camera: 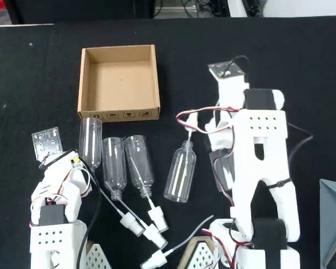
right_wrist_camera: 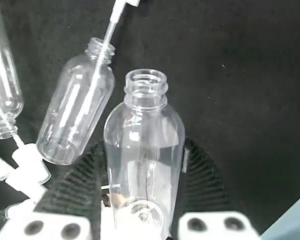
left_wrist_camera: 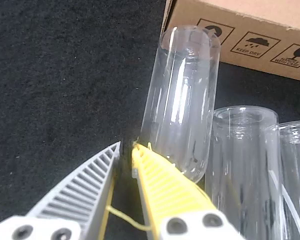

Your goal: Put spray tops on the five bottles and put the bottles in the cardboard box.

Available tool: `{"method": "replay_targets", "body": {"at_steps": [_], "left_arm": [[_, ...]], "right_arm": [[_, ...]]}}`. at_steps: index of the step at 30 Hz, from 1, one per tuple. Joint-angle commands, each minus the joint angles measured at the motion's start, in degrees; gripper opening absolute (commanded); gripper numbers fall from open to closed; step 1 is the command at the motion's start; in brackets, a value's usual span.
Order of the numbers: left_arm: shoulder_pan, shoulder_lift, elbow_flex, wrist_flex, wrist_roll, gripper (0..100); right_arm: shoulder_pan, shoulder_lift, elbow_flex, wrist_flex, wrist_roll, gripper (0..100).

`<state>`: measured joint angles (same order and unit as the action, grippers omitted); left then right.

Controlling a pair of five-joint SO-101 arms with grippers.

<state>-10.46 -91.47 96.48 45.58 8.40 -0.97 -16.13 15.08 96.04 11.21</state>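
On the black table [camera: 33,73], the right claw [right_wrist_camera: 144,150], clamped round a clear uncapped plastic bottle [right_wrist_camera: 145,115], should hold its neck steady while the left claw [left_wrist_camera: 126,147], nearly closed and empty beside another clear bottle [left_wrist_camera: 182,100] by the brown cardboard box [camera: 119,112], fetches a white spray top [camera: 158,217].

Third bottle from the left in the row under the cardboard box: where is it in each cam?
High view: third bottle below the cardboard box, neck away from it.
Left wrist view: bottle cut by the frame edge, farthest of three from the left end effector.
Right wrist view: bottle at the frame edge, beyond the held bottle.
Shared landmark: the thin white tube inside it.
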Motion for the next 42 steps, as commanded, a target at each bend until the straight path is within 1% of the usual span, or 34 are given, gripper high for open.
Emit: {"method": "replay_targets", "body": {"at_steps": [1, 4, 8, 12, 16, 18, 19, 21, 26, 29, 32, 36, 42], "left_arm": [[0.22, -0.97, 1.45, -0.97, -0.44, 3], [0.4, -0.97, 1.45, -0.97, -0.44, 3], [0.4, -0.97, 1.45, -0.97, -0.44, 3], [0.13, -0.97, 1.45, -0.97, -0.44, 3], [-0.04, -0.97, 1.27, -0.97, -0.44, 3], [-0.04, -0.97, 1.27, -0.97, -0.44, 3], [-0.13, -0.97, 0.92, -0.97, -0.44, 3], [-0.13, -0.97, 0.4, -0.53, -0.44, 3], [-0.04, -0.97, -5.58, 5.1, -1.05, 3], [0.04, -0.97, -8.4, 5.63, -8.18, 3], [0.48, -0.97, -10.86, 5.45, -15.38, 3], [0.48, -0.97, -14.55, 5.89, -20.48, 3], [0.48, -0.35, -18.15, 5.98, -27.16, 3]], "right_arm": [[-1.67, -3.65, -3.65, 0.62, -0.53, 6.0], [-1.41, -4.7, -3.38, 0.7, -0.7, 6.0], [-1.76, -10.42, 0.13, -0.35, -0.88, 6.0], [-1.76, -16.31, 6.46, -4.75, -0.88, 6.0], [-1.32, -18.95, 12.0, -9.85, -0.88, 6.0], [-0.09, -19.82, 14.11, -11.87, -0.97, 6.0], [1.93, -21.05, 15.96, -14.15, -0.97, 6.0], [3.16, -21.67, 16.66, -15.21, -0.97, 6.0], [6.33, -23.25, 20.18, -19.96, -1.23, 6.0], [6.77, -23.25, 22.29, -23.65, -4.84, 6.0], [6.86, -23.25, 23.34, -25.49, -5.71, 6.0], [7.03, -22.99, 24.04, -27.08, -5.8, 6.0], [11.34, -23.16, 27.47, -33.49, -5.8, 6.0]]}}
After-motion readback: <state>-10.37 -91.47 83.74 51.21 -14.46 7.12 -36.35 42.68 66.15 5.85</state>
